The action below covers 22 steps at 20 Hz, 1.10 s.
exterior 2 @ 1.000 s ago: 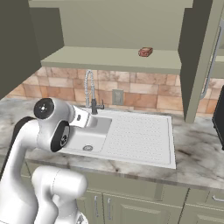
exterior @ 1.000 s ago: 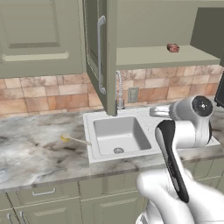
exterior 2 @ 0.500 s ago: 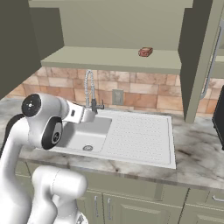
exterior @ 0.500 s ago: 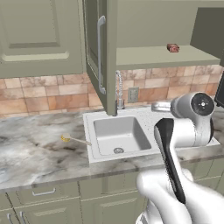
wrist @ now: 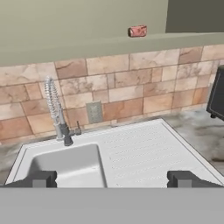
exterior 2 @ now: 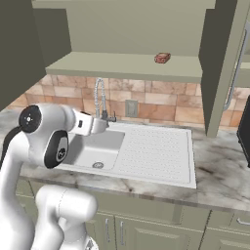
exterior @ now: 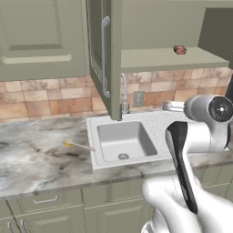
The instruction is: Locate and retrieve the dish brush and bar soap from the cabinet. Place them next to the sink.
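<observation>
Left base view: we see the cabinet (exterior: 159,54) standing open, its door (exterior: 103,59) swung toward us with the long silver bar handle (exterior: 104,54) on its face. The bar soap (exterior: 180,49) sits on the inner shelf toward 2 o'clock, well above the counter. The sink (exterior: 123,139) lies at centre with the chrome faucet (exterior: 124,93) behind it at 12 o'clock of the basin. The dish brush (exterior: 78,145) lies on the marble counter (exterior: 36,150) at 9 o'clock of the basin, just beside its rim, yellow head pointing away from the sink. The arm's elbow bulks at 4 o'clock.

Right base view: we note the bar soap (exterior 2: 162,58) on the shelf at 1 o'clock, apart from everything. The arm's wrist reaches over the basin, near the faucet (exterior 2: 100,100). The dotted drainboard (exterior 2: 156,154) lies to the basin's 3 o'clock.

Hand view: the gripper (wrist: 111,178) shows both dark tips set far apart at 6 o'clock, released, nothing between them. Below them lies the sink (wrist: 131,153); the bar soap (wrist: 138,31) sits at 12 o'clock on the shelf. A dark appliance (wrist: 216,94) stands at 3 o'clock.
</observation>
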{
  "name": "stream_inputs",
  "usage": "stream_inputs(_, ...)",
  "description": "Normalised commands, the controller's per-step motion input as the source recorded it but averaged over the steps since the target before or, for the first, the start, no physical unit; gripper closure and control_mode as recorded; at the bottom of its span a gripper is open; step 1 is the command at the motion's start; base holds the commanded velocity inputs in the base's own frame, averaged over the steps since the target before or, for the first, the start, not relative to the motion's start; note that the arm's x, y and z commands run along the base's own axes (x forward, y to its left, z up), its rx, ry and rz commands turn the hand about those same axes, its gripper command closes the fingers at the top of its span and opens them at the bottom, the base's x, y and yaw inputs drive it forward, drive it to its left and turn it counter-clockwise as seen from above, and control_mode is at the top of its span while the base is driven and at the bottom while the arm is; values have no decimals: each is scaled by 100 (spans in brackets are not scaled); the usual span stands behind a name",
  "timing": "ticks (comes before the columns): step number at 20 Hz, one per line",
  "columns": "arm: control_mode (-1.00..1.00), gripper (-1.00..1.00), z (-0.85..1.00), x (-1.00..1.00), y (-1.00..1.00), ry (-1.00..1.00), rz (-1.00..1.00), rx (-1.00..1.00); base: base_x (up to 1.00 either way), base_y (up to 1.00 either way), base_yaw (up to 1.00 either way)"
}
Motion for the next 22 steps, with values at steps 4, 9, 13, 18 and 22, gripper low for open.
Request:
stream_inputs(4,-100,-100,33,-1,-23,1,0,-1,0,0,0)
stream_inputs(9,-100,-100,38,0,-24,0,0,-3,0,0,0)
stream_inputs(13,-100,-100,35,0,-24,0,0,-3,0,0,0)
stream_inputs(18,-100,-100,37,0,-22,0,0,-3,0,0,0)
stream_inputs(22,-100,-100,23,0,-23,0,-2,-5,0,0,0)
